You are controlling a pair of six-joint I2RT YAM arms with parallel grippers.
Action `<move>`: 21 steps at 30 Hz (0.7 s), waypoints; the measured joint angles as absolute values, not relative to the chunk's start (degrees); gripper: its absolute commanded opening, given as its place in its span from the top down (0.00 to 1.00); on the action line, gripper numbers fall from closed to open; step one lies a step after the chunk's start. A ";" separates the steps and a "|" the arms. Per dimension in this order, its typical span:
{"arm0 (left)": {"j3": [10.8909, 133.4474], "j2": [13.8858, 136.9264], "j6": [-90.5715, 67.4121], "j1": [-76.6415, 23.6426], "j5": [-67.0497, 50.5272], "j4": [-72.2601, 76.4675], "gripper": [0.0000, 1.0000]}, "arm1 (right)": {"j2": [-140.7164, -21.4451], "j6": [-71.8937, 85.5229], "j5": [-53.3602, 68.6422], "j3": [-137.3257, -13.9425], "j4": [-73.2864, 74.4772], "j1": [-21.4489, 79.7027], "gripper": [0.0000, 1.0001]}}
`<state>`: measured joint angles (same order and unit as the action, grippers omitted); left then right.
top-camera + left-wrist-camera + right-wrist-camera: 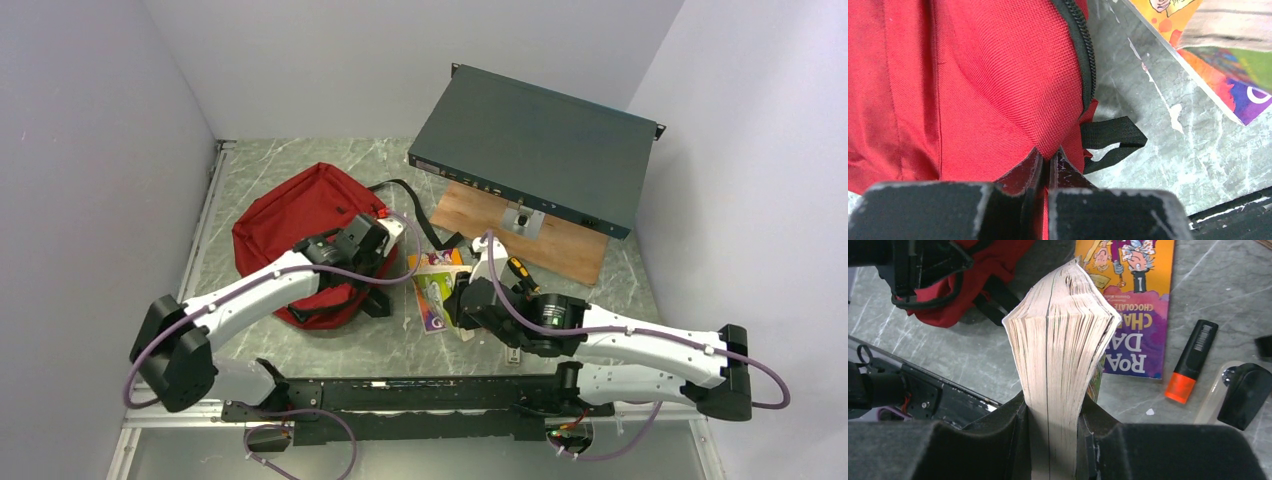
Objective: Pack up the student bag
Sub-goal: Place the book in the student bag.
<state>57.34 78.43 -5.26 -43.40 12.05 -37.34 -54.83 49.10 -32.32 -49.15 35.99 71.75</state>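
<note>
Right gripper [1053, 412] closed tight on a thick book [1063, 340] by the near edge, left gripper [1049, 162] pinching fabric of the bag [300, 215] near the right edge; loading step, likely next: lift fabric to open the mouth, carry book across, slide in.

Slumped dark red student bag [290, 210], left side

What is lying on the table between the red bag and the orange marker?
A colourful book lies flat there, seen in the right wrist view, partly hidden behind the thick paperback held by the right gripper.
</note>
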 measured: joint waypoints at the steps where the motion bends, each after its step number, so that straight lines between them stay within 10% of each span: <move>1: 57.12 77.32 -5.08 -43.33 12.40 -37.36 0.97 | -55.22 49.28 -31.92 -49.36 35.73 71.75 1.00; 21: 54.13 74.32 -2.39 -33.34 -11.35 -35.70 0.84 | -58.48 51.27 -22.76 -51.92 31.79 71.70 1.00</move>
